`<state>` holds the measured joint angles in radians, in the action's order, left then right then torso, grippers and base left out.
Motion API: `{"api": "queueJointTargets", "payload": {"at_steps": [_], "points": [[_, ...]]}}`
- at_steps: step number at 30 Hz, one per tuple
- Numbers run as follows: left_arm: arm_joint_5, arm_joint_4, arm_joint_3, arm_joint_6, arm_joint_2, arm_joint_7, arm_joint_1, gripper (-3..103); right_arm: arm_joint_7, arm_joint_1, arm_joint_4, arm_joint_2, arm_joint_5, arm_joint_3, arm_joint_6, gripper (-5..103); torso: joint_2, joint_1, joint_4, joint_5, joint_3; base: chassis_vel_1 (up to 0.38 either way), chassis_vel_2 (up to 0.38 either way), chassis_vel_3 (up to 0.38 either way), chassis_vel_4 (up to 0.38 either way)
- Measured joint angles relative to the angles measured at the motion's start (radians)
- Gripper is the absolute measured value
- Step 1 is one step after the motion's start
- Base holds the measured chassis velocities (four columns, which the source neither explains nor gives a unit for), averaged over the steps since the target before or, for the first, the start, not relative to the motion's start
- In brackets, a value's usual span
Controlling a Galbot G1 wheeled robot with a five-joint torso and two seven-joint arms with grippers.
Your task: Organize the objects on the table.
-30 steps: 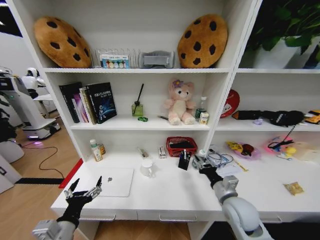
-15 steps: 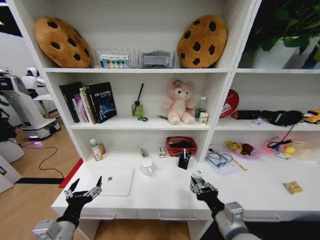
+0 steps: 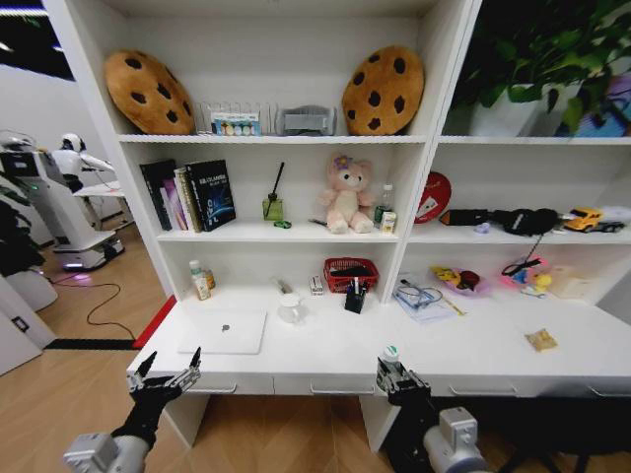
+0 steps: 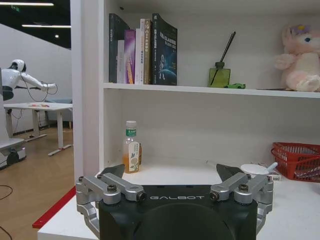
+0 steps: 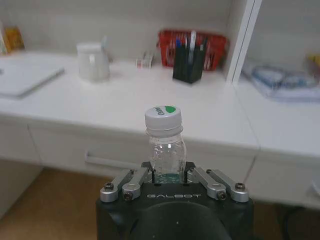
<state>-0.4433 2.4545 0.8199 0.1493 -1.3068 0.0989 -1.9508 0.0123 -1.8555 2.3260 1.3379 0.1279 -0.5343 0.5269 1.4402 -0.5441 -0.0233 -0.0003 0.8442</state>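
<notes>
My right gripper [image 3: 394,372] [image 5: 167,174] is shut on a small clear bottle [image 3: 391,355] [image 5: 164,142] with a white cap, held upright in front of the table's [image 3: 325,363] front edge, off the top. My left gripper [image 3: 164,378] [image 4: 170,172] stands open and holds nothing, before the table's left corner. On the table lie a silver laptop [image 3: 225,331], a white mug [image 3: 290,308] [image 5: 93,61], a black pen holder [image 3: 354,298] [image 5: 188,62] and a red basket [image 3: 350,273]. A tiny green toy car [image 3: 282,225] [image 4: 235,86] sits on the middle shelf.
An orange-labelled bottle [image 3: 200,281] [image 4: 131,147] stands at the table's back left. Papers with a cable [image 3: 422,299] and a snack packet [image 3: 540,340] lie to the right. Drawer handles [image 3: 329,390] line the front. Another robot [image 3: 49,202] stands at the far left.
The whole picture has widened: the camera has backed away from the desk. My right gripper has drawn back from above the table to its front edge with the bottle in it. The left gripper stays as before.
</notes>
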Motion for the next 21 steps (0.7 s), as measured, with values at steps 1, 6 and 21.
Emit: {"api": "queueJointTargets", "payload": {"at_steps": [1,6,21], "points": [[0.0,0.0,0.0,0.0,0.0,0.0,0.0,100,-0.024,0.0,-0.068,0.009,-0.033,-0.003,0.011,25,0.0,0.001,0.0001,0.0006,0.0,0.156,-0.163,-0.133,0.137],[0.0,0.0,0.0,0.0,0.0,0.0,0.0,100,-0.099,-0.003,-0.19,0.048,-0.093,-0.021,0.009,25,0.0,0.0,-0.0006,0.0006,0.0,0.021,-0.047,-0.074,0.093],[0.0,0.0,0.0,0.0,0.0,0.0,0.0,100,-0.058,0.191,-0.742,0.043,-0.124,-0.062,-0.037,25,0.0,-0.001,-0.0001,0.0003,0.0,-0.031,0.02,0.039,-0.014]]}}
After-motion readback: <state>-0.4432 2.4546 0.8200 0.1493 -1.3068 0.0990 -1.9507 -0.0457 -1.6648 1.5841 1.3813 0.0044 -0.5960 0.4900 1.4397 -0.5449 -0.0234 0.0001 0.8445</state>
